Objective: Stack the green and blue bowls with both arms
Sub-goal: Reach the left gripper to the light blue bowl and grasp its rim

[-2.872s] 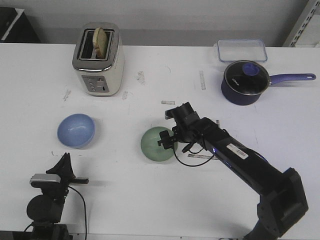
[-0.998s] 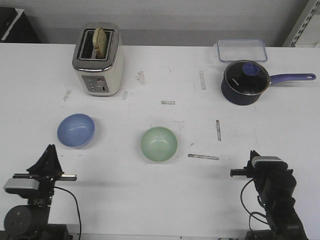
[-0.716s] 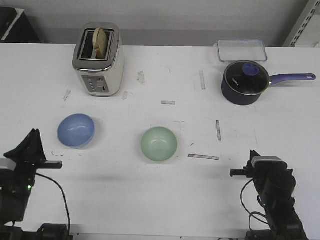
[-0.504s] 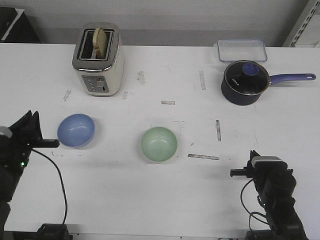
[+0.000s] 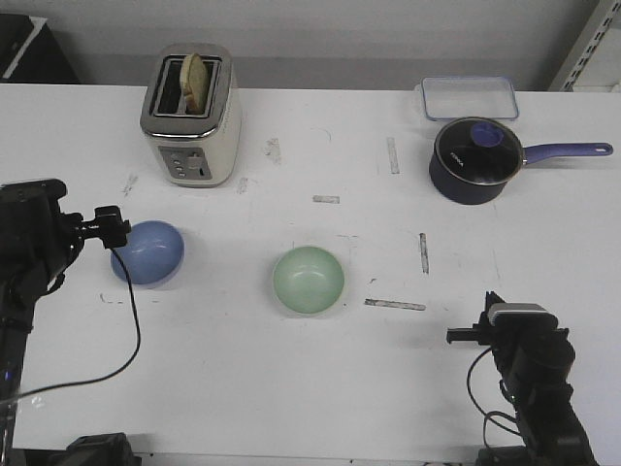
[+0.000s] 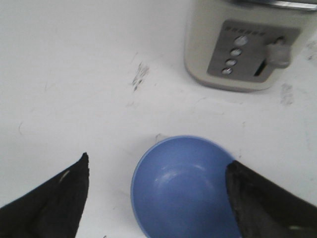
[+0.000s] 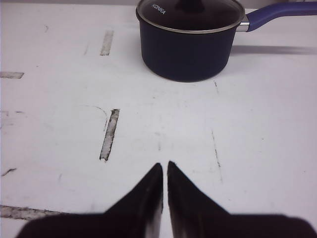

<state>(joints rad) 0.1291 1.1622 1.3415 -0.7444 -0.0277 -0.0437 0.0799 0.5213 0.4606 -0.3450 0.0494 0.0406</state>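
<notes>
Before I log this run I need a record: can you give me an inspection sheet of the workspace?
Surface: white table, scuffed, with tape marks.
Job's things: blue bowl and green bowl apart, unstacked.
Clutter: toaster, saucepan, clear container.
Grippers: left gripper open above the blue bowl; right gripper shut, empty.
Cables: black cable trailing from left arm.
Surroundings: grey wall.

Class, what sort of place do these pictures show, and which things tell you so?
Probably a robot lab staged as a kitchen: a bare white table marked with tape strips, a toaster holding bread, a lidded saucepan, and two bowls set out for the arms.
</notes>
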